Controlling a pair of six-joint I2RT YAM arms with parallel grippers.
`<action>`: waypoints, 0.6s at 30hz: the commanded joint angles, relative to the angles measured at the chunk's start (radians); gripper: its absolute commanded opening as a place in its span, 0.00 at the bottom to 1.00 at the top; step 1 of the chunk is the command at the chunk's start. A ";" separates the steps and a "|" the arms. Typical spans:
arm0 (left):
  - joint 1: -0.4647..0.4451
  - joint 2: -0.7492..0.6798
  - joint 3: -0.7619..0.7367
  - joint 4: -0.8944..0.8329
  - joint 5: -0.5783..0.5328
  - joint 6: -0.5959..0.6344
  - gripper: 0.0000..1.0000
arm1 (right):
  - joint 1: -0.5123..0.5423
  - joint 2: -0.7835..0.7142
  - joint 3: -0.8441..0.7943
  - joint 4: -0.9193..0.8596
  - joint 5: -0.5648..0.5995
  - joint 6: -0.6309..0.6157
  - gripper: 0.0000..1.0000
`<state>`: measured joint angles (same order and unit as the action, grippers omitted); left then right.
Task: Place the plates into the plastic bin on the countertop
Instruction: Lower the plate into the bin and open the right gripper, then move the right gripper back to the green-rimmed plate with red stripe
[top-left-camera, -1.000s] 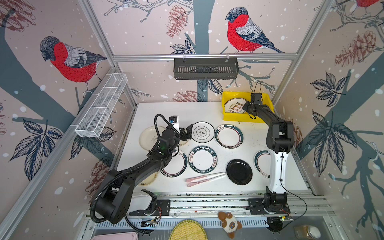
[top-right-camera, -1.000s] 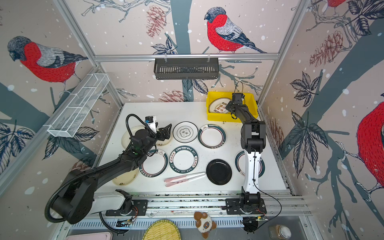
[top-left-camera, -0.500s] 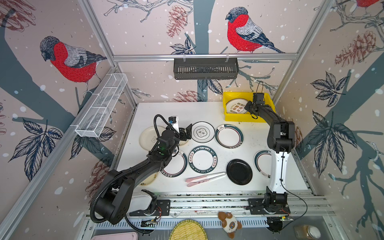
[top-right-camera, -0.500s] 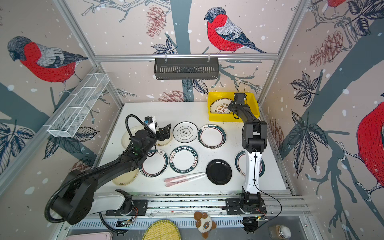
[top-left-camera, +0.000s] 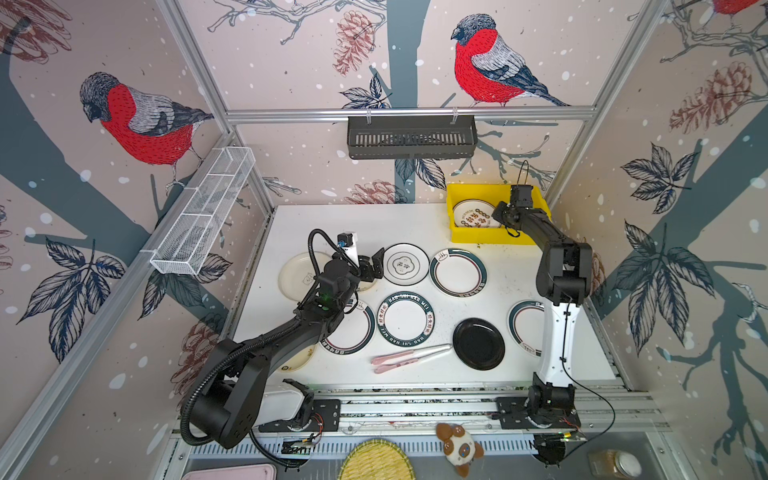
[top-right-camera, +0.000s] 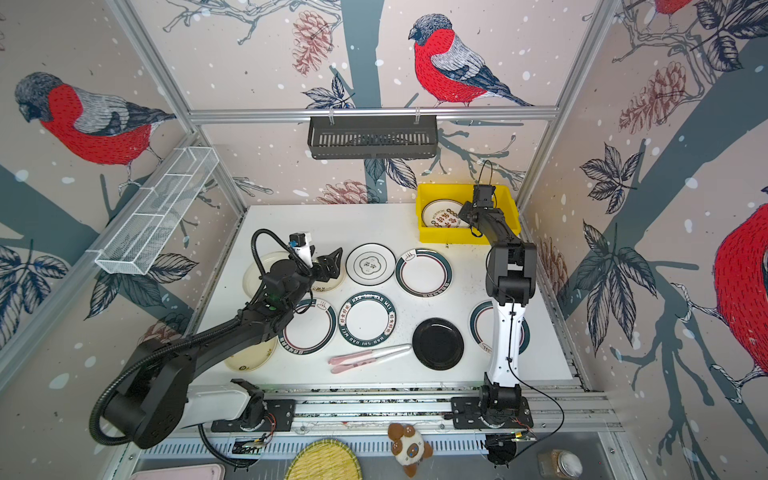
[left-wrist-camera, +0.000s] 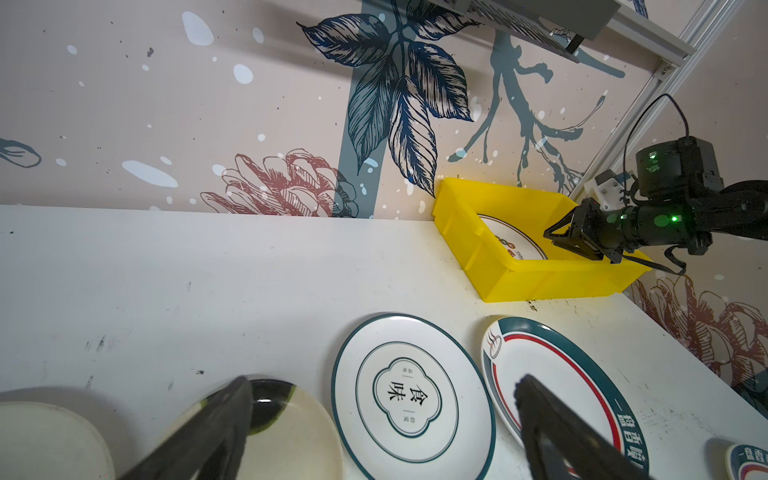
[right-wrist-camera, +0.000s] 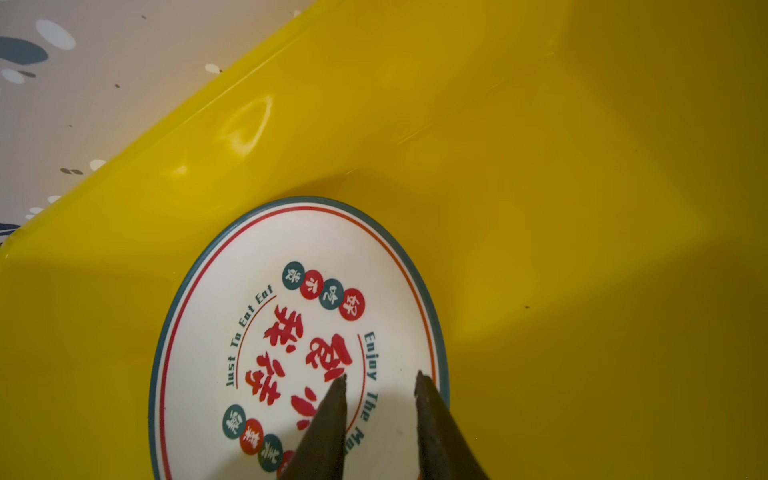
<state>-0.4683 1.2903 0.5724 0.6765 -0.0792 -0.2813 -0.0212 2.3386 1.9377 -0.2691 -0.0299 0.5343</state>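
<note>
The surface (top-left-camera: 353, 224) spreads out beneath both my grippers. The yellow bin (top-left-camera: 478, 237) sits at its far corner, directly under my right gripper (right-wrist-camera: 380, 376) and well apart from my left gripper (left-wrist-camera: 382, 382).

One printed plate (right-wrist-camera: 291, 332) is in the bin just below my right gripper's tips, with its rim close to one tip. I cannot tell whether it lies flat or leans on the bin wall. That gripper is partly open, with a clear gap between the fingers, and has hold of nothing.

My left gripper is spread wide and empty, well above the plates left on the surface. A cream plate (left-wrist-camera: 282, 424) lies under one tip and an emblem plate (left-wrist-camera: 411, 395) lies between the tips. A teal-rimmed plate (left-wrist-camera: 552, 374) lies under the other tip. Back toward my bases lie more, among them a lettered plate (top-left-camera: 406, 319) and a black plate (top-left-camera: 478, 344). Another plate (top-left-camera: 524, 328) is half hidden behind my right arm.

I judge these plates to be stiff, glazed and slippery, light enough for one gripper, and likely to chip if dropped. They are shallow and lie flat, so the raised rim looks like the only place to take hold. One finger would go on top and the other would work under the lip. I would pinch the edge nearest the gripper and lower each plate into the bin rather than let it fall.
</note>
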 joint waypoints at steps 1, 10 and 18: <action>-0.002 -0.008 -0.005 0.029 -0.004 -0.003 0.98 | 0.009 -0.022 -0.002 -0.104 0.016 -0.005 0.34; -0.010 -0.038 -0.032 0.031 -0.002 -0.011 0.98 | 0.051 -0.244 -0.119 -0.090 0.043 -0.027 0.35; -0.019 -0.051 -0.025 -0.012 0.014 -0.012 0.98 | 0.070 -0.607 -0.485 0.028 -0.025 0.005 0.38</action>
<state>-0.4820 1.2469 0.5426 0.6662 -0.0780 -0.2882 0.0441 1.8027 1.5303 -0.2878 -0.0265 0.5247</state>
